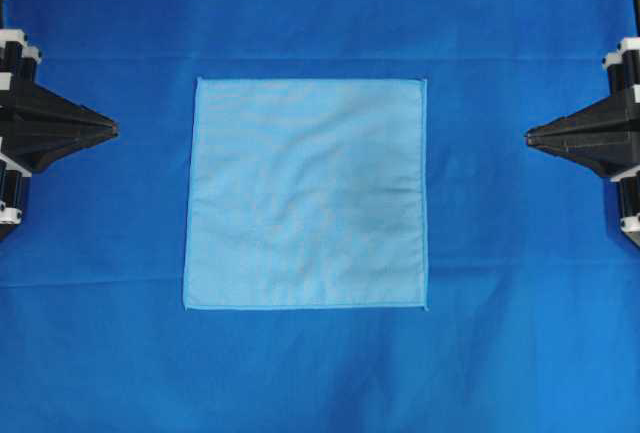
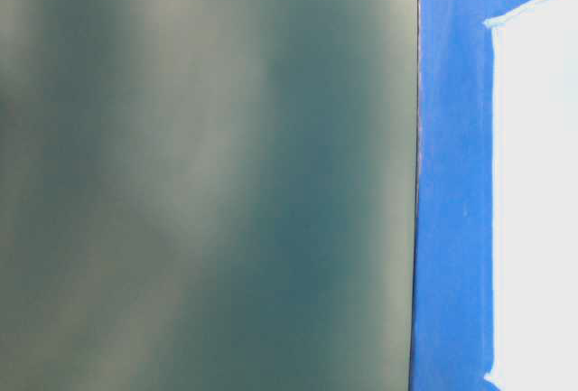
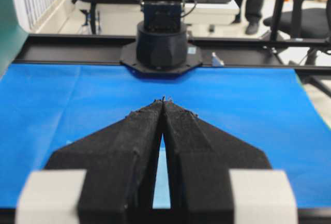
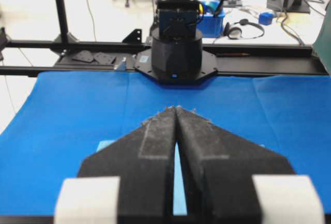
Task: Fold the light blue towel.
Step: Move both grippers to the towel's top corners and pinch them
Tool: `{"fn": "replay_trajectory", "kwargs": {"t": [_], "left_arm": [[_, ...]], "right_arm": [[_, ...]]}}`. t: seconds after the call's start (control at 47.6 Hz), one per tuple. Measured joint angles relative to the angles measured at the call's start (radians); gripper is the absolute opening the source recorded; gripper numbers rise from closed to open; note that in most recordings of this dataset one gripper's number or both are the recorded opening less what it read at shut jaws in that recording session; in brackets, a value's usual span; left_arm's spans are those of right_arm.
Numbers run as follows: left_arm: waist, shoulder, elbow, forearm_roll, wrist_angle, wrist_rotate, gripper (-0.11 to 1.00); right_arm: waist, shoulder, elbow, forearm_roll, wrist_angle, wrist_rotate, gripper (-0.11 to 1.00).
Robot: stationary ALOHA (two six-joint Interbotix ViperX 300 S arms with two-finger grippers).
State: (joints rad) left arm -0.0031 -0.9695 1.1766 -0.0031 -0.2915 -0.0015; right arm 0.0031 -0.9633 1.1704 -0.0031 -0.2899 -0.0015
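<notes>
Overhead view: the thin, pale sky-blue square microfibre towel (image 1: 307, 194) lies spread flat at the centre of the desk, on the deep royal-blue table covering (image 1: 100, 353), its darker stitched hem tracing all four edges. No fold is made yet. The left end effector (image 1: 112, 131) sits at nine o'clock and the right end effector (image 1: 530, 136) at three o'clock, both well apart from the towel, each with its black wedge-shaped tips pressed together on nothing; this looks like a parked pose that leaves the cloth clear.

Table-level view: a blurred grey-green surface (image 2: 208, 174) fills most of the frame; the towel shows as a washed-out patch at three o'clock.

Left wrist view: the rough-textured black fingers (image 3: 129, 146) meet at their tips, pointing at twelve o'clock towards the opposite arm's base (image 3: 161, 48).

Right wrist view: the same, tips closed, a sliver of towel beneath them.
</notes>
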Motion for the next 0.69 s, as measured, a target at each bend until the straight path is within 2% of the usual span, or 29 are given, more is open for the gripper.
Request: {"fn": "replay_trajectory", "kwargs": {"t": [0.231, 0.609, 0.673, 0.694], "left_arm": [[0.012, 0.029, -0.029, -0.021, 0.043, 0.015, 0.02], [0.143, 0.284, -0.040, -0.023, 0.100, 0.006, 0.02], [0.170, 0.327, -0.046, -0.023, 0.109, 0.006, 0.12], [0.179, 0.344, -0.046, -0.023, 0.110, 0.005, 0.17]], "right_arm": [[-0.021, 0.048, -0.038, -0.002, 0.031, 0.009, 0.02], [-0.218, 0.316, -0.100, 0.023, 0.158, 0.037, 0.03], [-0.258, 0.382, -0.121, 0.025, 0.178, 0.037, 0.03], [-0.270, 0.400, -0.126, 0.025, 0.184, 0.037, 0.07]]}}
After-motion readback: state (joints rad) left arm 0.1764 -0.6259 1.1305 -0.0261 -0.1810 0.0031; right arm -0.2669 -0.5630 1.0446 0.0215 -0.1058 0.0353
